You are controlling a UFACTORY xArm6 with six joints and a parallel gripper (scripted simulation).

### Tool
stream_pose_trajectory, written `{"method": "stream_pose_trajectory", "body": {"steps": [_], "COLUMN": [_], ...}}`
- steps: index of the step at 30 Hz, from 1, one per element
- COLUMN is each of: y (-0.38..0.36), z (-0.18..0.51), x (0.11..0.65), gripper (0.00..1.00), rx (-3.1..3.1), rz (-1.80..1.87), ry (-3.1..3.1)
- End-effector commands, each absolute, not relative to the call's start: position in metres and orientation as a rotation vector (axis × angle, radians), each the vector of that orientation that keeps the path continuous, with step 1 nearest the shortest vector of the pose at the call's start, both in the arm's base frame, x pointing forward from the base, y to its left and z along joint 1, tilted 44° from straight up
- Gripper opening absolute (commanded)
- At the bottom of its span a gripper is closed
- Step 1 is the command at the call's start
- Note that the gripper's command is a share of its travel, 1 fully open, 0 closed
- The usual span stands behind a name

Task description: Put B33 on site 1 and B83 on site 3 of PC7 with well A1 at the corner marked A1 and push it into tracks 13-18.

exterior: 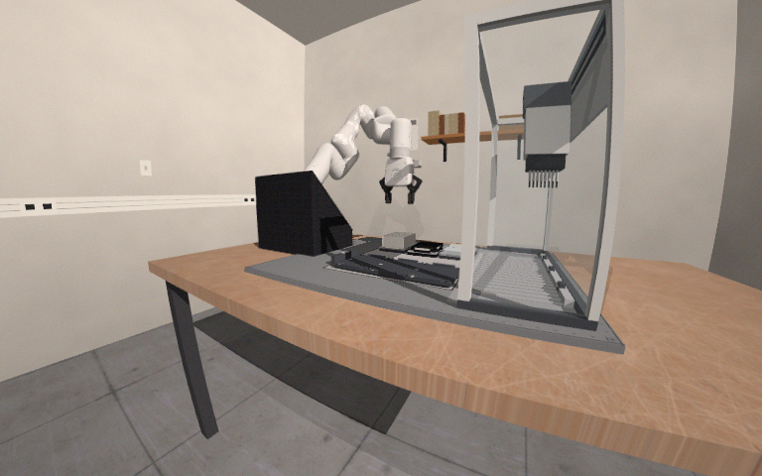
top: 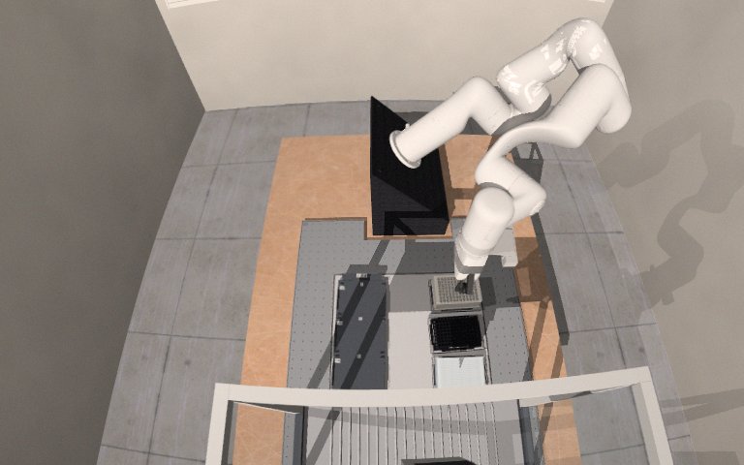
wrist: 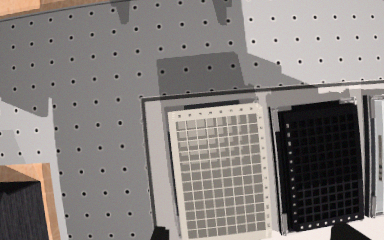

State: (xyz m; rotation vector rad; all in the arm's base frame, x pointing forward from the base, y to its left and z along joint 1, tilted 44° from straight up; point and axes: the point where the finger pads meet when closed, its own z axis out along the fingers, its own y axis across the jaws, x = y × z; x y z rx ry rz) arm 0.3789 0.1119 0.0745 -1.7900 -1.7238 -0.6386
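My gripper (top: 464, 285) (exterior: 399, 196) (wrist: 252, 234) is open and empty. It hangs well above B83 (top: 450, 293) (exterior: 399, 239) (wrist: 220, 170), the pale grey deep-well block in nest S1; only the fingertips show at the wrist view's bottom edge. B38 (top: 456, 332) (exterior: 426, 247) (wrist: 320, 165), the black 96-well plate, sits in the middle nest. B33 (top: 459, 371) (exterior: 451, 251) (wrist: 378, 150), the white 384-well plate, sits in the nest nearest the rails. The dark grey carrier PC7 (top: 358, 331) (exterior: 393, 264) lies on the apron left of the nests with all its sites bare.
The instrument's white frame (top: 439, 391) (exterior: 470, 168) stands over the ribbed loading rails (top: 411, 433) (exterior: 514, 278). A black box (top: 406, 175) (exterior: 292, 213) stands behind the perforated base plate (top: 315, 285). A pipetting head (exterior: 545, 134) hangs inside the frame.
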Motion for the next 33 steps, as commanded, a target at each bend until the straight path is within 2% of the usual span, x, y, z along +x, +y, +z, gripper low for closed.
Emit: {"method": "stream_pose_trajectory", "body": {"steps": [1,33], "y": [0.126,0.142], "z": [0.083,0.067], "x": [0.376,0.375], "gripper": [1.00,1.00], "rx": [-1.695,-1.695], "rz": [-0.709,-0.709], "ry": [-1.834,-1.834]}}
